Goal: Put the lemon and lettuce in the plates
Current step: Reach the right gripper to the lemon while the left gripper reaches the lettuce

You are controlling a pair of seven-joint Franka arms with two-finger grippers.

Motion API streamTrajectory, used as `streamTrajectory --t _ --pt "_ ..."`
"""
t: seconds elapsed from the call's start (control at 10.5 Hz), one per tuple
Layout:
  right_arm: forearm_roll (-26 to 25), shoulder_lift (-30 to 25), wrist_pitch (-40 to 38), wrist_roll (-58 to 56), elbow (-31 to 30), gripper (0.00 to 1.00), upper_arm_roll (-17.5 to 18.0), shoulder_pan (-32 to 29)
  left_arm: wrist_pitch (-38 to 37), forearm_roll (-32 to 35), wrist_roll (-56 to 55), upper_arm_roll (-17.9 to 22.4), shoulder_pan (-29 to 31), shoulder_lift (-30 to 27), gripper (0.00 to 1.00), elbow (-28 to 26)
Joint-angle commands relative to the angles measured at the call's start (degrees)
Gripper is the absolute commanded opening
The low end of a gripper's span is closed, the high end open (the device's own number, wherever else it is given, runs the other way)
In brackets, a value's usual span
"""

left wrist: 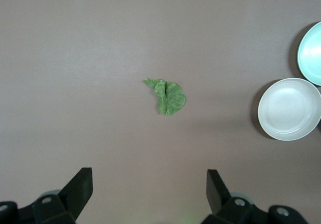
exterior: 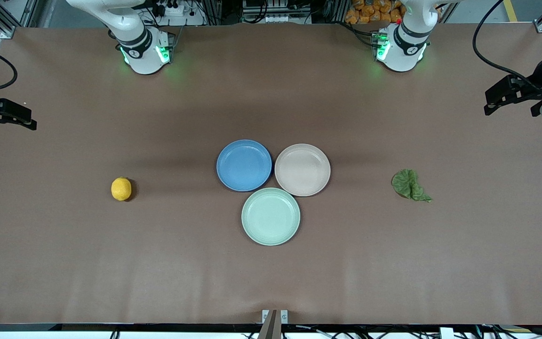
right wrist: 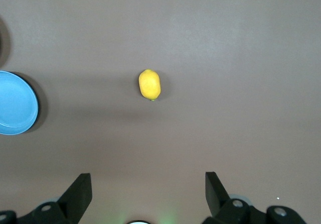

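The lemon (exterior: 121, 189) lies on the brown table toward the right arm's end and shows in the right wrist view (right wrist: 149, 84). The lettuce (exterior: 409, 185) lies toward the left arm's end and shows in the left wrist view (left wrist: 168, 97). The blue plate (exterior: 243, 165) and the beige-pink plate (exterior: 302, 169) sit side by side at mid-table, both empty. My right gripper (exterior: 30, 117) hangs open and empty high over its end of the table (right wrist: 148, 186). My left gripper (exterior: 487, 102) hangs open and empty high over its end (left wrist: 149, 184).
A pale mint-green plate (exterior: 270, 216) sits empty, touching the other two plates and nearer to the front camera. The arm bases (exterior: 146, 52) stand along the table's back edge. Bare brown table (exterior: 271, 282) surrounds everything.
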Motion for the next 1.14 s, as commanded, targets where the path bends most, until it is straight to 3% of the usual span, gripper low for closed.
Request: streamTrajectory --t 0.0,0.38,0.86,1.05 --pt "1.0 0.2 -0.9 -0.7 0.8 1.00 0.8 -1.1 -1.3 -1.2 2.8 -0.1 0.7 0.3 1.00 0.4" --pt "1.0 0.1 -0.9 -0.7 0.6 1.00 0.8 -1.1 -1.3 -2.5 3.4 0.4 1.0 4.0 1.00 -2.3" --pt "1.1 2.5 0.7 -1.0 -4.3 1.00 0.8 -1.2 18.7 -1.6 3.6 0.6 2.0 7.8 1.00 -19.3" --pt "1.1 4.0 5.4 -1.0 -9.6 1.00 0.8 -1.1 23.3 -0.8 3.3 0.7 2.0 13.8 1.00 -20.6"
